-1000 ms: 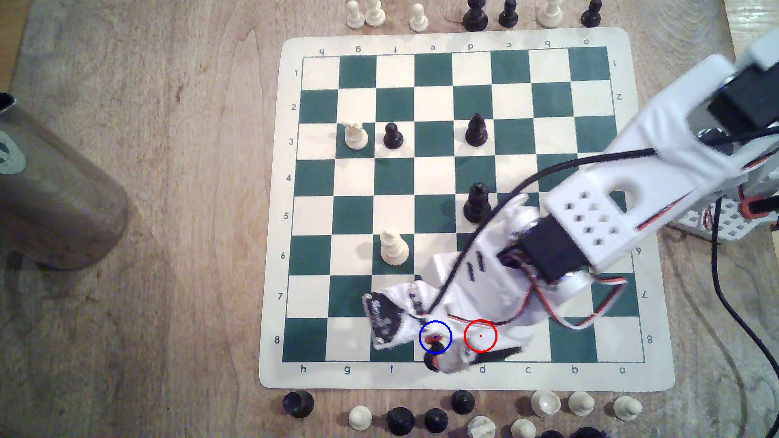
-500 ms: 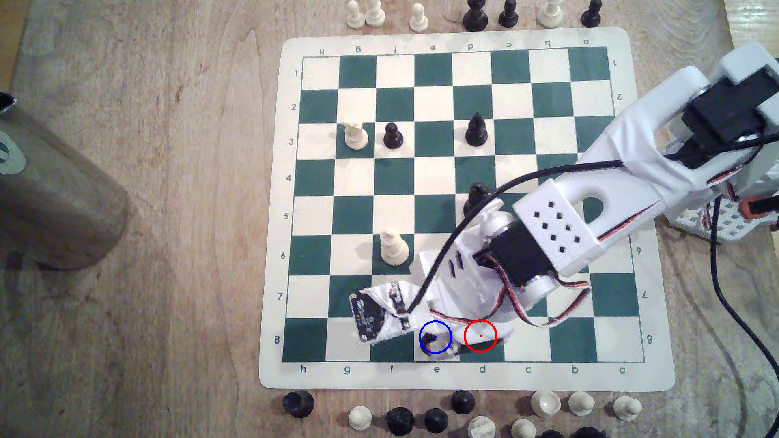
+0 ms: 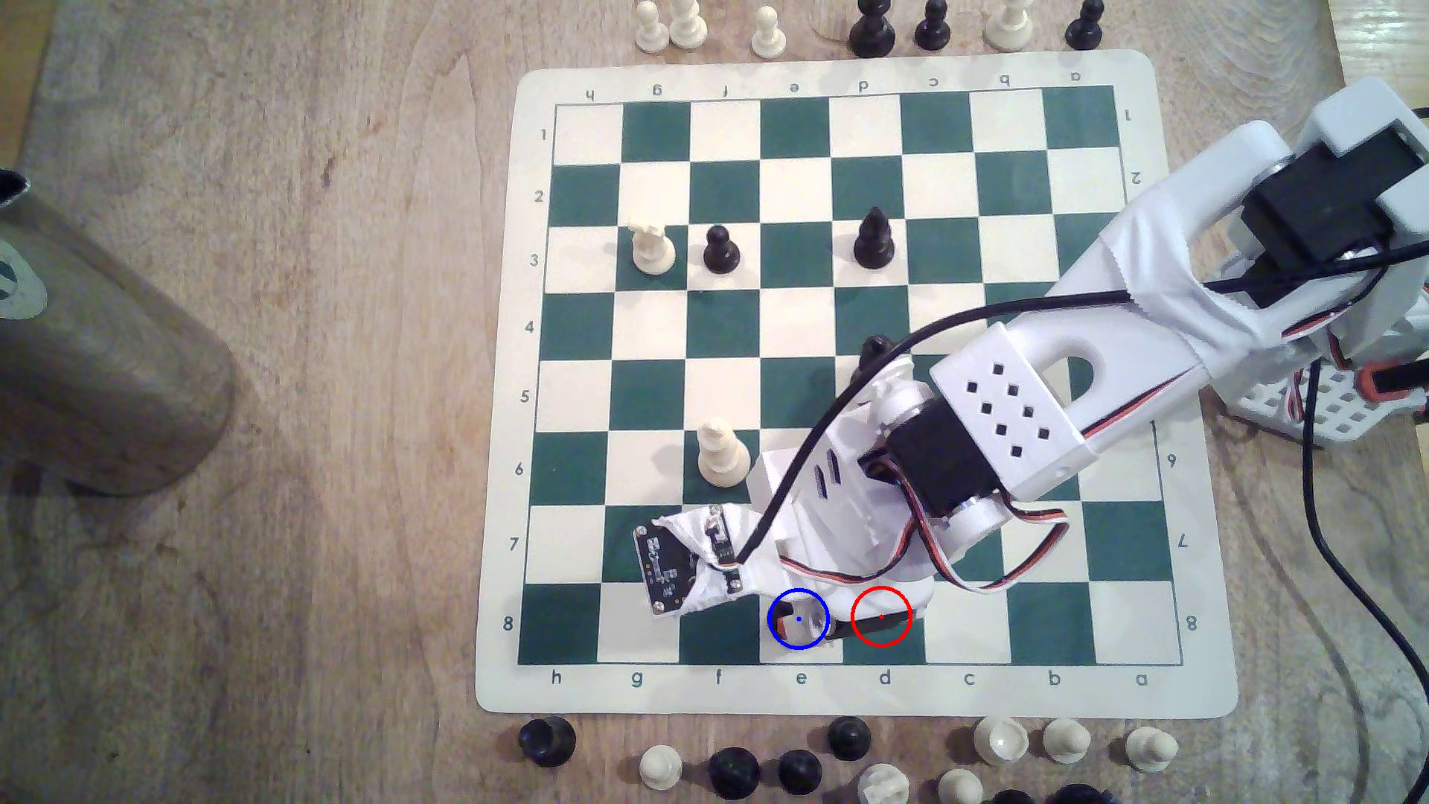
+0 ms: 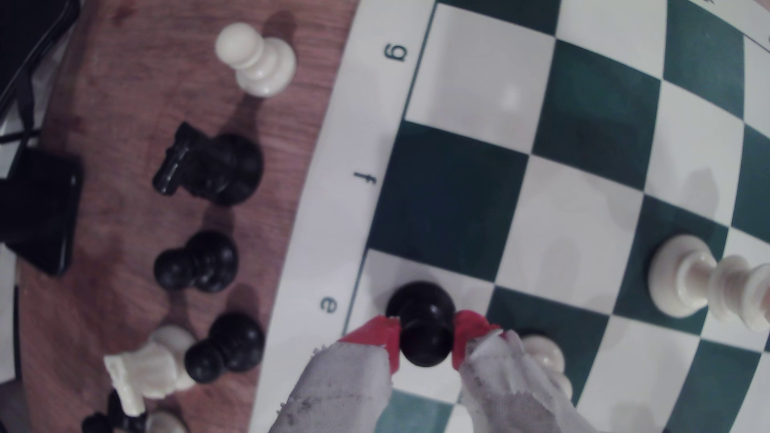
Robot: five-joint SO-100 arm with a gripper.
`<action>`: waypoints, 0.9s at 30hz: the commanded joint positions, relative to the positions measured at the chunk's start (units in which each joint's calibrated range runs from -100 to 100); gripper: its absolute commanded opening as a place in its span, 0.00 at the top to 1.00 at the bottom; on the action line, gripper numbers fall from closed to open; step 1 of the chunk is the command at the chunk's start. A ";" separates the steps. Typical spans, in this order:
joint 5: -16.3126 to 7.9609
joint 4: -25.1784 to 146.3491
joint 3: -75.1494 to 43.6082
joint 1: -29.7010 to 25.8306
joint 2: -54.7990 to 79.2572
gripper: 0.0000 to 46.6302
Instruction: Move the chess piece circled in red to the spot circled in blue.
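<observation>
The small black pawn [image 4: 425, 329] stands with its round base on the cream square [image 4: 375, 274] beside the letter e. My gripper [image 4: 426, 341] is shut on the pawn, one red fingertip [image 4: 381, 333] pressed against each side of its ball head. In the exterior view the gripper [image 3: 800, 622] hangs over the blue-ringed cream square [image 3: 796, 655] in row 8. Only a dark sliver of the pawn [image 3: 781, 618] shows inside the ring. The red ring [image 3: 881, 616] marks the green square next to it, partly covered by the wrist.
A white piece [image 3: 721, 456] stands two rows up from the gripper. The arm half hides a tall black crowned piece [image 3: 874, 352]. Several captured pieces [image 3: 796, 769] line the table off the board's near edge. A metal cylinder [image 3: 100, 348] stands far at the exterior view's left.
The gripper carried the pawn from the board's border below column e up into the blue ring. The arm's forearm swung toward the exterior view's left.
</observation>
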 commanded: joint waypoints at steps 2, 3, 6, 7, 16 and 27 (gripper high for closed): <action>0.98 -0.28 -2.08 -0.69 -1.82 0.99; 1.03 -0.19 -1.90 -0.84 -1.82 0.99; 1.22 0.54 -1.90 -1.16 -1.73 0.99; 1.27 0.71 -1.81 -1.23 -1.65 0.99; 1.42 1.12 -1.81 -1.70 -1.31 0.89; 1.66 1.28 -1.17 -1.78 -0.55 0.81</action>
